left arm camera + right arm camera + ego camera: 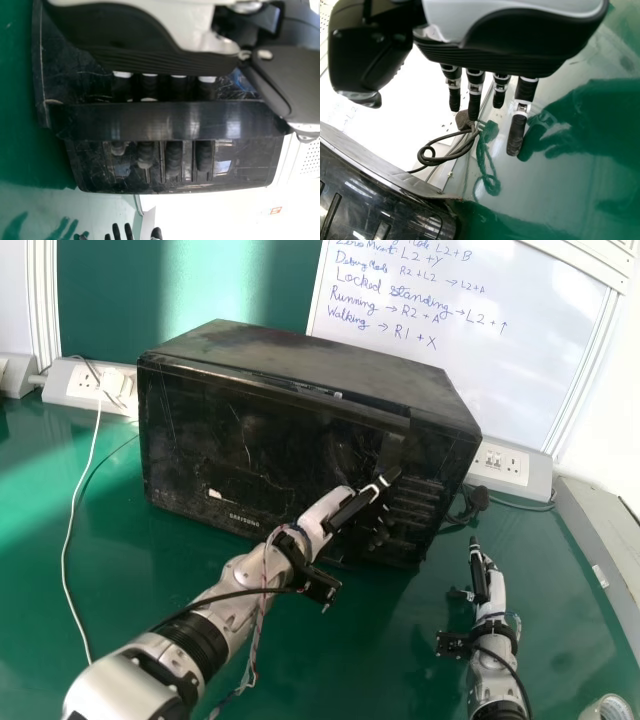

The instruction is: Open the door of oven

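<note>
The black oven [270,440] stands on the green table, its door closed. My left hand [328,512] is at the right part of the oven's front, by the lower part of the upright door handle [392,448]. In the left wrist view, the handle [165,120] crosses in front of the fingers of my left hand [150,57]; they look straight and pass behind it, with the thumb out to the side. Whether they press on it is unclear. My right hand [482,585] is right of the oven, away from it; in the right wrist view, my right hand [515,47] has straight fingers.
Socket boxes stand left [85,385] and right [510,462] of the oven. A white cable [72,510] runs down the table's left side. A black cable [440,160] lies near the oven's right side. Behind is a whiteboard [450,330]; a tape roll [608,710] sits front right.
</note>
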Controlling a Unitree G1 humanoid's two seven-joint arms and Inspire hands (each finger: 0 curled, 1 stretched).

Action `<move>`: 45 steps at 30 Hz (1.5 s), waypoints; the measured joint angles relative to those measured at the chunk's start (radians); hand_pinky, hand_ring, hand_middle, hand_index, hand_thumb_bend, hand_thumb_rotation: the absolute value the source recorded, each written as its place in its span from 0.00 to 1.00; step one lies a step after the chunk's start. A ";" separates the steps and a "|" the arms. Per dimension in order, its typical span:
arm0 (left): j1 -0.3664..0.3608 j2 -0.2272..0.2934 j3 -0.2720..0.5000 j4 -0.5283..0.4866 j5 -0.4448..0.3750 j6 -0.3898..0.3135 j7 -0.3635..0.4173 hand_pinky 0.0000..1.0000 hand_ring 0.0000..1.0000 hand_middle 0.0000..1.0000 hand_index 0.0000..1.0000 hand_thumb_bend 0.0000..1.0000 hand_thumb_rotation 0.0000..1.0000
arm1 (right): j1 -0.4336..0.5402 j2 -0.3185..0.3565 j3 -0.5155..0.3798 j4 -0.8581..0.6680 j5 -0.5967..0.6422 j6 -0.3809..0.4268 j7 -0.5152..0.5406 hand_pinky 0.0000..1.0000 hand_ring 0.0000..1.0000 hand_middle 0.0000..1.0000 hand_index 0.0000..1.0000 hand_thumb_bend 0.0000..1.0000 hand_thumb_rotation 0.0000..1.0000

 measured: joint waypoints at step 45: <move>0.075 0.038 0.043 -0.068 -0.116 -0.045 -0.254 0.06 0.43 0.49 0.48 0.50 0.00 | -0.001 0.000 -0.006 -0.001 0.005 -0.001 0.005 0.85 0.93 0.95 0.96 0.78 1.00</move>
